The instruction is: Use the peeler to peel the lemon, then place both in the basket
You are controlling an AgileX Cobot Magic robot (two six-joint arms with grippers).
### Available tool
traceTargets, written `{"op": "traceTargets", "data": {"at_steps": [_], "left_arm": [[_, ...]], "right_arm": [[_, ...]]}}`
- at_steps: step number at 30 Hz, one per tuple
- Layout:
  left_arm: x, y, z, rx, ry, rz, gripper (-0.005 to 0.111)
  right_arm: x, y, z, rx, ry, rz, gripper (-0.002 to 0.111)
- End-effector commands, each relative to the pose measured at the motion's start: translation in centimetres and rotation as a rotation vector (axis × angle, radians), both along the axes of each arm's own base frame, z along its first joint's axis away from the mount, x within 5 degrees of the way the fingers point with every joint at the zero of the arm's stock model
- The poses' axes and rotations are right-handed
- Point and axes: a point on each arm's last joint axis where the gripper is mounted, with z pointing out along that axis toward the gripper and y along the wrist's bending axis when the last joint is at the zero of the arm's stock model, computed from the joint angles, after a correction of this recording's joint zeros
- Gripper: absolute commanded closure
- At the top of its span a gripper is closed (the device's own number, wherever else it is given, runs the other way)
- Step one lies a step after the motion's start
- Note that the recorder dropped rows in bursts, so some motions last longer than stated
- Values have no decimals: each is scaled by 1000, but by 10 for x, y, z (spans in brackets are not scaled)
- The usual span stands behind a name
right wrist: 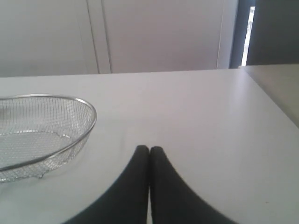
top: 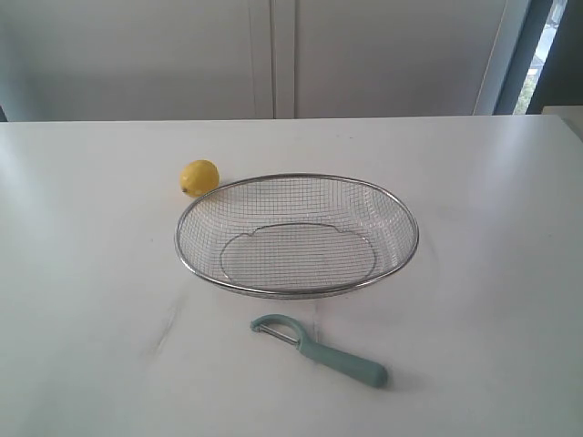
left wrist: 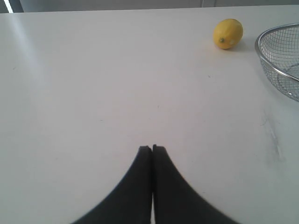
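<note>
In the exterior view nothing of the task looks done yet: the lemon point(top: 199, 177) sits on the white table point(top: 82, 328) at upper left of centre, just beside the far left rim of the basket point(top: 301, 176), its yellow skin whole as far as can be seen. The basket fills the middle of the frame and holds nothing. The peeler point(top: 321, 347) lies flat below it at lower centre, near the front rim but apart from it, its hooked head toward the left and its handle running off to the lower right. Neither arm shows here. So picking up the peeler, peeling, and both placements are all left to do. The only other things are pale cabinet doors point(top: 273, 55) behind the table, and nothing lies between the tools and the fruit; the basket itself, standing between lemon and peeler, is the one thing I judge a reach might have to go around. In the left wrist view the left gripper point(left wrist: 152, 148) has its jaws pressed together with nothing between them, over bare table; the lemon point(left wrist: 228, 33) lies well ahead of it, with the basket's point(left wrist: 285, 60) mesh wall just beside the fruit. In the right wrist view the right gripper point(right wrist: 149, 148) is likewise closed on nothing, the basket point(right wrist: 92, 112) near it off to one side; the peeler and the lemon do not show there.
</note>
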Motion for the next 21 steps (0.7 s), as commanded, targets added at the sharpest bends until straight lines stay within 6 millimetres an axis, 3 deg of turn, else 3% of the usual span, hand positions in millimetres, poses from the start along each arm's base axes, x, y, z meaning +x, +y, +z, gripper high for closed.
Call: {"op": "traceTargets", "data": {"at_steps": [1, 8, 21], "left_arm": [[0, 0, 0, -3, -3, 4, 107], [0, 0, 0, -3, -3, 4, 107], [0, 0, 0, -3, -3, 4, 107]], "right_arm": [[0, -1, 9, 10, -115, -13, 108], [-1, -2, 27, 22, -316, -22, 108], [-2, -2, 30, 24, -343, -23, 108]]}}
